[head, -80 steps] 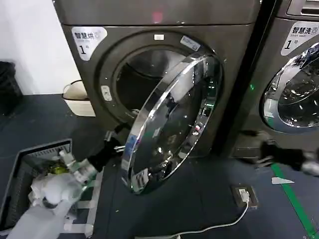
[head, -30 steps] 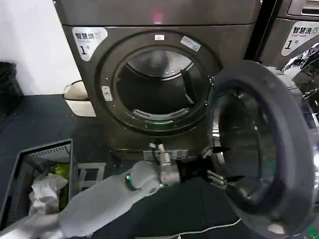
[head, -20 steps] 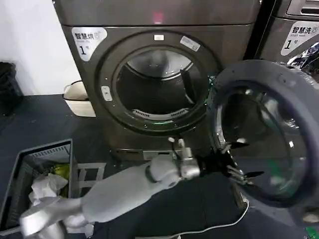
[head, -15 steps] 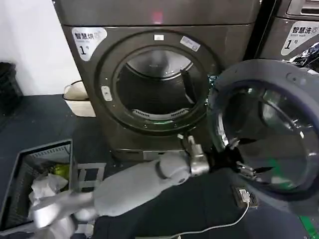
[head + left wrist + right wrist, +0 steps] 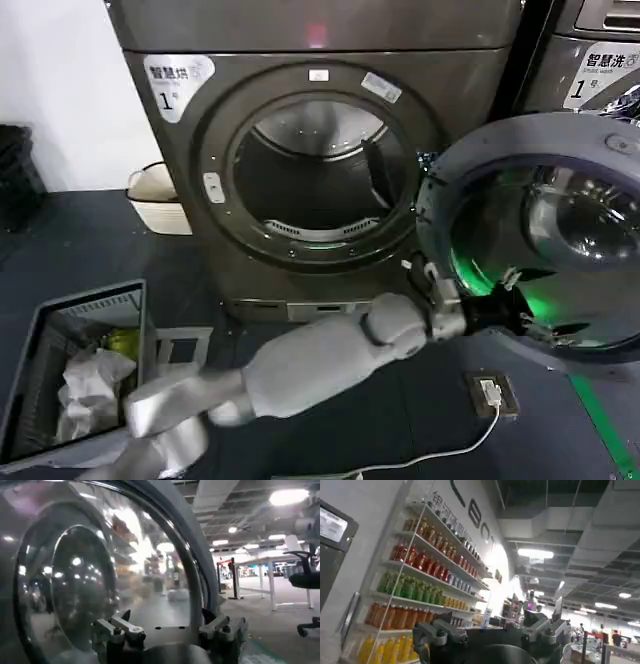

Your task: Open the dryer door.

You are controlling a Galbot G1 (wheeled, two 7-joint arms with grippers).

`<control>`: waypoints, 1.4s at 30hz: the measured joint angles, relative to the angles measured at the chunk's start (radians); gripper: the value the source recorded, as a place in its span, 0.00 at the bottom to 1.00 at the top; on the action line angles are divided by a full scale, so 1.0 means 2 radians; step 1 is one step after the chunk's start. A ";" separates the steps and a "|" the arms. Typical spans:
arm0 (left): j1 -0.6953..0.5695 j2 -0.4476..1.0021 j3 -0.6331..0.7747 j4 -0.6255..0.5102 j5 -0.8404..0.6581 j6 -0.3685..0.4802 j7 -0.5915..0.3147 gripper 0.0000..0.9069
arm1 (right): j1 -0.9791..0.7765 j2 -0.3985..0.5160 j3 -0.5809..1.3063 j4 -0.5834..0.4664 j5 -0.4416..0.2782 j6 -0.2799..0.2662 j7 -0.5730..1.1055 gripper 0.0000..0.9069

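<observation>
**Q:** Where does the dryer door (image 5: 545,235) stand?

**A:** Swung wide on its hinge to the right of the dryer (image 5: 310,150), its grey inner rim facing the robot and the drum mouth fully exposed. It overlaps the front of the neighbouring machine (image 5: 600,60).

**Q:** And the working arm?

**A:** The left hand (image 5: 535,322) reaches across the machine's front to the door's lower inner face, just in front of the tinted glass. In the left wrist view its fingers (image 5: 120,629) are spread apart, released, with the glass directly ahead of them. The right hand (image 5: 490,630) points at a shelf of bottles (image 5: 410,587), its fingers likewise apart and grasping nothing.

**Q:** What room is left?

**A:** Little, by the look of it: the door appears near the end of its swing, the neighbour close behind. Open dark floor (image 5: 380,420) lies back toward the robot, crossed by a white cable (image 5: 440,455), with a basket (image 5: 75,330) at lower left.
</observation>
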 joint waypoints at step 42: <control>-0.046 -0.024 0.018 0.068 -0.003 -0.130 -0.049 1.00 | 0.003 -0.032 0.023 -0.017 0.002 0.002 -0.001 1.00</control>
